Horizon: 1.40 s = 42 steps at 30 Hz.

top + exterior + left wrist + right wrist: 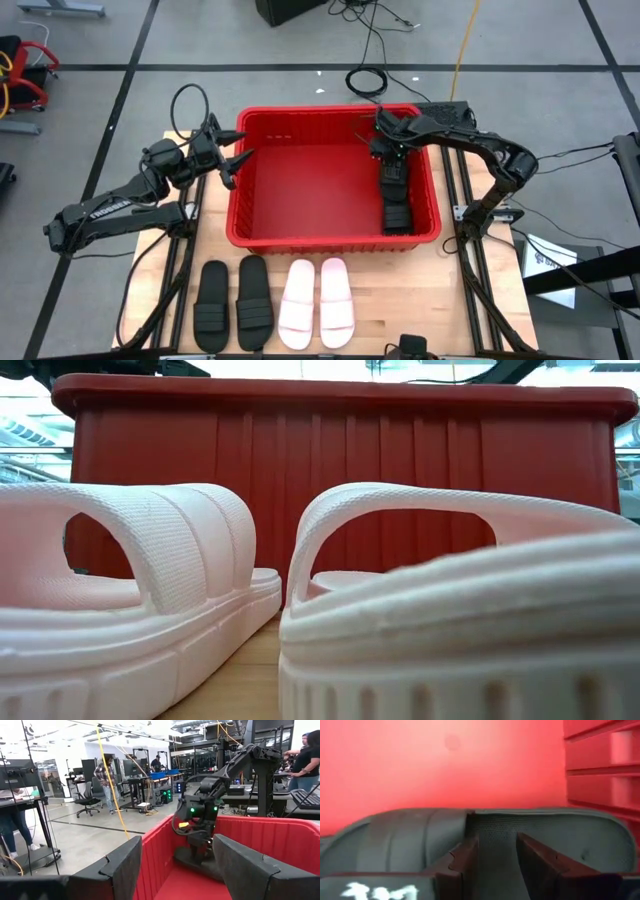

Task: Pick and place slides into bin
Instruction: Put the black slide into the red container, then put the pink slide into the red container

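Right gripper (388,160) inside bin (255,225), upper right of high view, just over black slide (396,205). Left gripper (238,160) apart at bin's left rim.

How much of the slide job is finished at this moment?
One black slide lies in the red bin. In hand: the right tool is over that black slide inside the bin. Left: two black slides and two pale pink slides on the table.
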Each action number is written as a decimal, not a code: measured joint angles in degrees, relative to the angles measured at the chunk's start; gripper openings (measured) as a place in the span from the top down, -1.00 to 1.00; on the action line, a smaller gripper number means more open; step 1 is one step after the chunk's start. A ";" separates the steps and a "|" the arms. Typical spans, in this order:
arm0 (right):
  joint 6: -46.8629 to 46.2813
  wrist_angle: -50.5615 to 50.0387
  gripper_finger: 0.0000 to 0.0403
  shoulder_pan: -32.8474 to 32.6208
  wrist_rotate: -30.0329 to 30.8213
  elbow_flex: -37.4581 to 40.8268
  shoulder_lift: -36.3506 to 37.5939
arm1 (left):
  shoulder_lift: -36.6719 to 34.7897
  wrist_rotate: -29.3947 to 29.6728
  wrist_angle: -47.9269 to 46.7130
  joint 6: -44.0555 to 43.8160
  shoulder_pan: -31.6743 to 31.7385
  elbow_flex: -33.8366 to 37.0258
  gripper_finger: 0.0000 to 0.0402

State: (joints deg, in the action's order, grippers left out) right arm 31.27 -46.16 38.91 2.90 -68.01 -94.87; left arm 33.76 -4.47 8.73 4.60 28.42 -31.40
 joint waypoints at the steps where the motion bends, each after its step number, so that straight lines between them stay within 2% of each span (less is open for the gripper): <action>1: 0.01 0.50 0.38 -0.01 -0.15 0.84 0.00 | 0.00 0.00 0.00 0.00 0.00 0.00 -0.25; 13: 0.12 2.46 0.38 0.45 -0.58 1.93 0.04 | 0.00 0.03 0.11 -0.02 0.00 0.00 -0.25; 17: -0.86 2.32 0.38 0.58 -3.37 1.88 0.04 | 0.00 0.04 0.11 0.02 0.00 0.00 -0.25; 23: -1.48 2.50 0.38 0.51 -4.22 2.08 0.04 | 0.00 0.04 0.09 -0.02 0.00 0.00 -0.25; 28: -1.15 6.08 0.38 0.36 1.95 1.96 0.92 | 0.00 0.05 0.09 -0.25 0.00 0.00 -0.25; 42: -3.26 9.51 0.38 0.34 3.01 -1.31 9.25 | 0.00 0.70 0.01 0.01 0.00 0.00 -0.25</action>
State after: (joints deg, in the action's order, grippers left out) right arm 28.01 -36.65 39.24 5.91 -69.32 -85.62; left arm 33.76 -3.77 8.74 4.61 28.42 -31.40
